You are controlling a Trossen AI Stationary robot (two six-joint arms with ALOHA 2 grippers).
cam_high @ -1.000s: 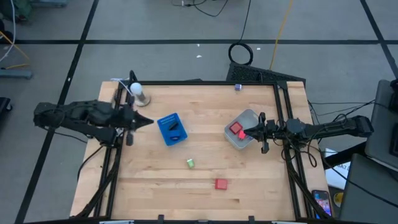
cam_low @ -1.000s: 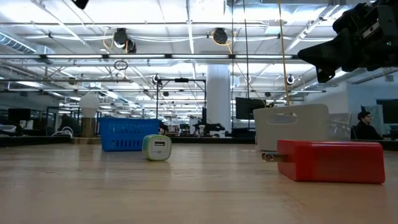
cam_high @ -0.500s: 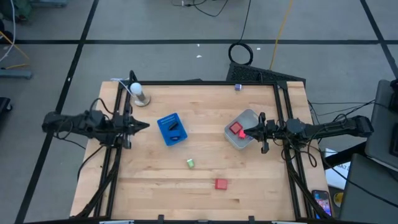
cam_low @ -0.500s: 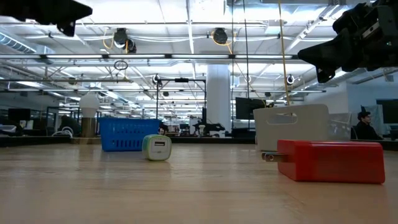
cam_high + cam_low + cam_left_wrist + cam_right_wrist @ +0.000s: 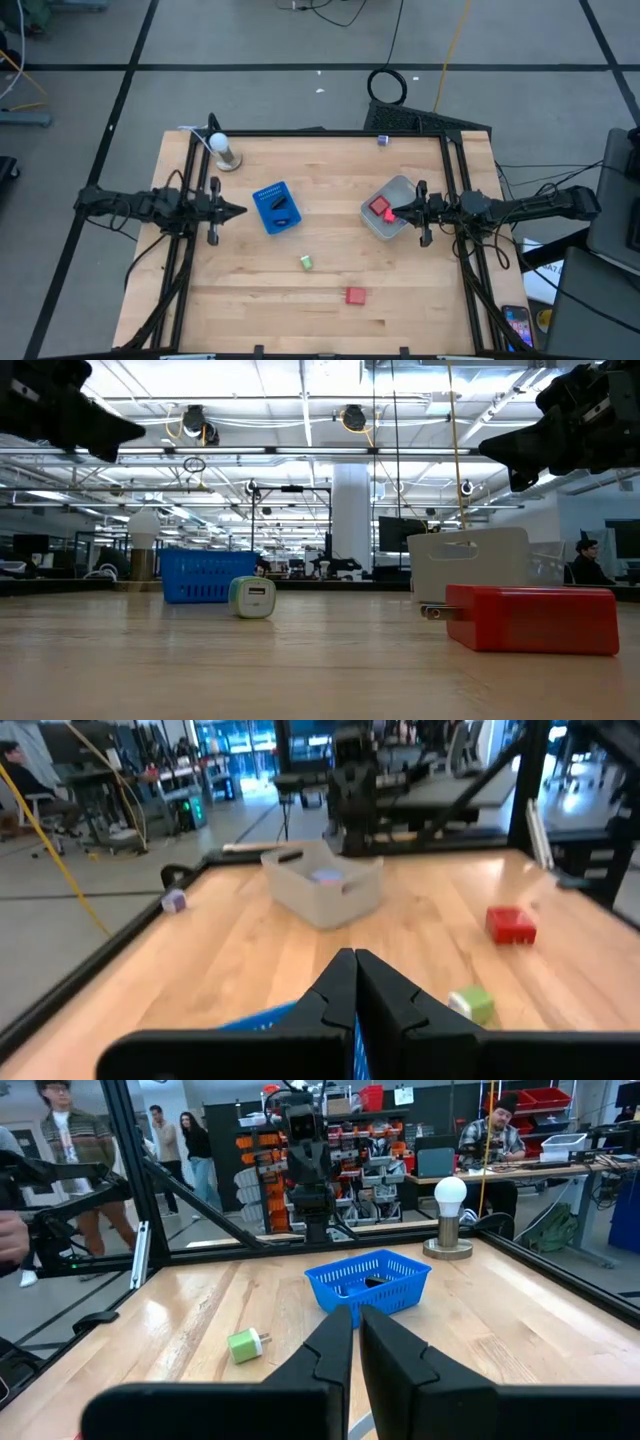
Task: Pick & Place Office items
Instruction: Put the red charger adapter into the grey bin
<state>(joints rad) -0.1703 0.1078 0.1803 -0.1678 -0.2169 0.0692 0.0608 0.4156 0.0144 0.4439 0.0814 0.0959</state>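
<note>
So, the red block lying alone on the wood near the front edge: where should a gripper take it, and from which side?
The red block lies flat with open wood all round, so coming from straight above looks best. Close the fingers across its two long flat sides, at mid-length, away from the metal prongs on one end.

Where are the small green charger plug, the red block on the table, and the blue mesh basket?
Small green charger plug (image 5: 306, 262): high view, on its top face.
Red block on the table (image 5: 355, 295): high view, on its top face.
Blue mesh basket (image 5: 265, 216): high view, on its rim.
</note>
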